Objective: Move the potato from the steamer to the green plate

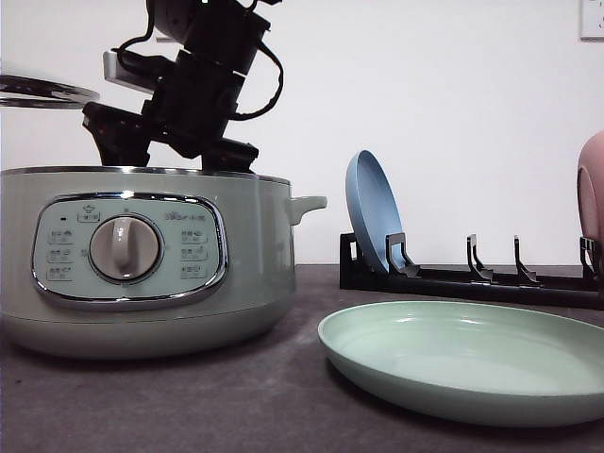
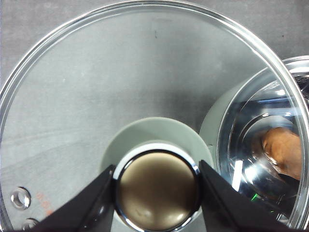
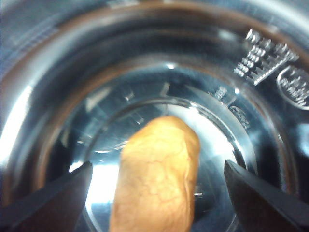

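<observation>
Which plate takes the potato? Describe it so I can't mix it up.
Start at the big sage-green steamer on the left of the table. Right of it, in front of the black dish rack, lies the green plate. It is the flat one; the blue plate stands in the rack.

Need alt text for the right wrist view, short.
Looking down into the shiny metal bowl of the steamer, an orange-brown potato lies on the bottom between the right gripper's open dark jaws, which stand wide on either side without touching it. The image is slightly blurred.
</observation>
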Controlling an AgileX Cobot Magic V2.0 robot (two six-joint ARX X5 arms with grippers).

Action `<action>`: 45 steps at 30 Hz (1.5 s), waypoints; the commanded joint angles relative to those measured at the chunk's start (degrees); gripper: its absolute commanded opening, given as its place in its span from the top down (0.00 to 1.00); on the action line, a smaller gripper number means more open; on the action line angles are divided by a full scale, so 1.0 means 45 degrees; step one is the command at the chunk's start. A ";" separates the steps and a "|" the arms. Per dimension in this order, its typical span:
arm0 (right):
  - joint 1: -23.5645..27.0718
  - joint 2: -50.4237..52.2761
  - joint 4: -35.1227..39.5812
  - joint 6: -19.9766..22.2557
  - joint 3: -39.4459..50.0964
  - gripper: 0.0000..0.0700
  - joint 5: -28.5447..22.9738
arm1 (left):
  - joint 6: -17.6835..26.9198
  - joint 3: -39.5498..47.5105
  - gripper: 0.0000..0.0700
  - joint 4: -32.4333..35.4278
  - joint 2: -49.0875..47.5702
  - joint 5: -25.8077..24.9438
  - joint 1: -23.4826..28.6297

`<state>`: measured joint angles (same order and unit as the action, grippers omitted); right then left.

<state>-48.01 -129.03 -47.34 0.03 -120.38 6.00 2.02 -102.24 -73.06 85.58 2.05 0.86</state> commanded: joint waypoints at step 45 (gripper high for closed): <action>0.0638 0.4840 -0.3486 0.0441 -0.0647 0.76 0.0005 | 0.0063 -0.0369 1.00 0.0433 -0.0063 -0.0904 -0.0070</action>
<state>-45.04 -107.40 -62.67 1.31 -122.22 6.00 2.04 -102.24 -73.07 85.58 -1.88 0.64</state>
